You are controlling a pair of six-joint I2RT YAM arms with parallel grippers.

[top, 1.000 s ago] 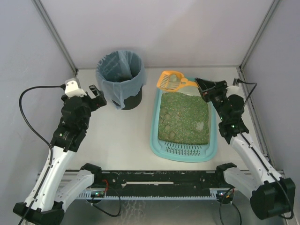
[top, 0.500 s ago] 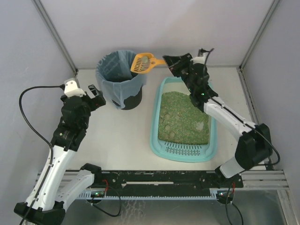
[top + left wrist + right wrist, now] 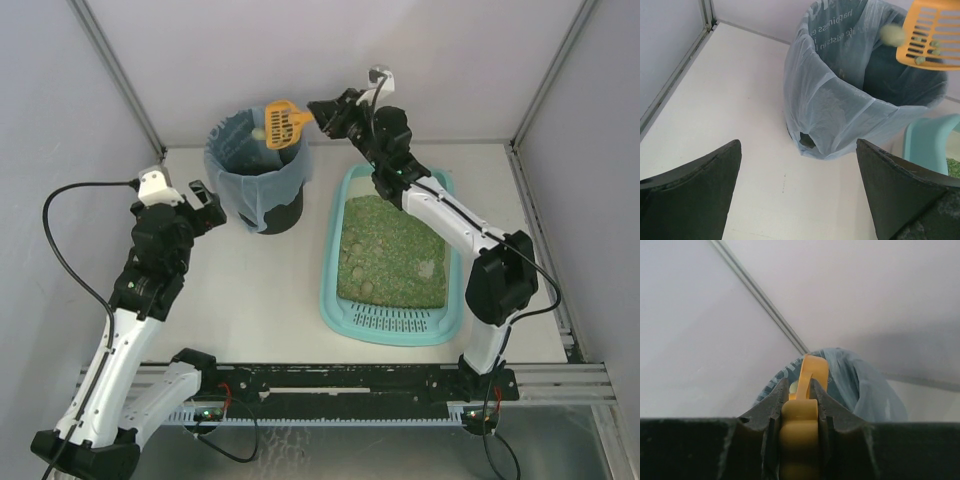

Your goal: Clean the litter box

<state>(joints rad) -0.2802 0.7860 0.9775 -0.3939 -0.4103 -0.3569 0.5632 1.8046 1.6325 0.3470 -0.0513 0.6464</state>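
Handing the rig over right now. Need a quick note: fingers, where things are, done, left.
Right gripper: fingers shut on the orange scoop, which is held over the bin. A pale clump at its edge looks to be dropping in.
Left gripper: open, empty, beside the bin.
Litter box: on the table, right of the bin.
Done: one scoopful brought to the bin.
Left: finish the dump, then scoop out the other clumps lying in the litter.
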